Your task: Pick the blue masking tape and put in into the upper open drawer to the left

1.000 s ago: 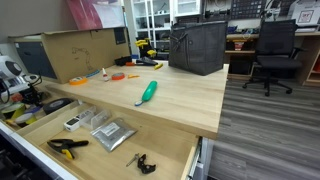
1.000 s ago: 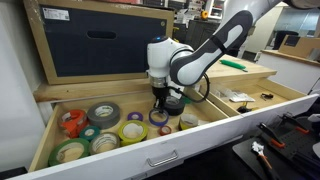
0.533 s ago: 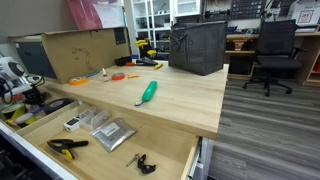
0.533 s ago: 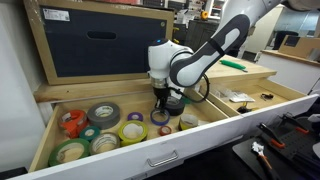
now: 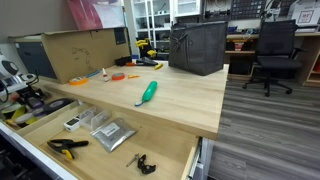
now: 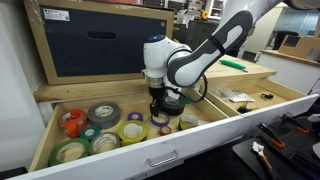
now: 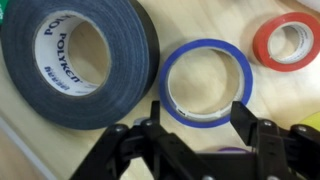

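Placing looks done: the blue tape (image 7: 207,46) lies in the drawer (image 6: 120,164) beside the black roll (image 7: 75,55), your gripper (image 7: 200,112) spread above it; lift clear.

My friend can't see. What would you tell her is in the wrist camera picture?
A blue masking tape roll lies flat on light wood, framed by the open end effector's two dark fingers. A big black tape roll sits to its left and a red tape roll at the upper right.
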Controlling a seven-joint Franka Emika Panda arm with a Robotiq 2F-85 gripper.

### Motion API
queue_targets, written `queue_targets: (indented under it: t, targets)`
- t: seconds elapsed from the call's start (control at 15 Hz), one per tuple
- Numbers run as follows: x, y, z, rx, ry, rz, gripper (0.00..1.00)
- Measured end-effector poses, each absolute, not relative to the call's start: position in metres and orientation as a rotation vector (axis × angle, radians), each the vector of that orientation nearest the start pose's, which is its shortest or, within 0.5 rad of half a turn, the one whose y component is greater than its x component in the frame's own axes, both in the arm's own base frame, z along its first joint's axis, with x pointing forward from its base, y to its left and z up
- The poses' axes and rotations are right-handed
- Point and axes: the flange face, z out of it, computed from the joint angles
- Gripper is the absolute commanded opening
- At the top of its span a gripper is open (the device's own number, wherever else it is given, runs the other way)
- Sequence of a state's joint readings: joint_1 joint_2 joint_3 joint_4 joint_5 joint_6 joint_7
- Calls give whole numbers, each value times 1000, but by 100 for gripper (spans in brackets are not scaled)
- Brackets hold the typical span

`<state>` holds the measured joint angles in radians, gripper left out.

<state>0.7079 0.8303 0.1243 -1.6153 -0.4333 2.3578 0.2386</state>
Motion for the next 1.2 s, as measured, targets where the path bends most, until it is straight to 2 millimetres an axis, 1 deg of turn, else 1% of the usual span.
queue_targets:
  t: [0.2,0.4,0.6,0.73,0.93,1.07,1.2]
  targets:
    - [457,509,152,-2958,-1491,-86,100]
    - [448,522,177,-2847,-1497,-69,100]
    - [433,523,200,-2772,-1460,-39,100]
    - [414,517,214,-2756,-1436,-1,100]
    - [377,501,235,-2760,-1419,48,100]
    - [355,481,246,-2800,-1379,74,100]
    - [336,454,253,-2855,-1319,103,100]
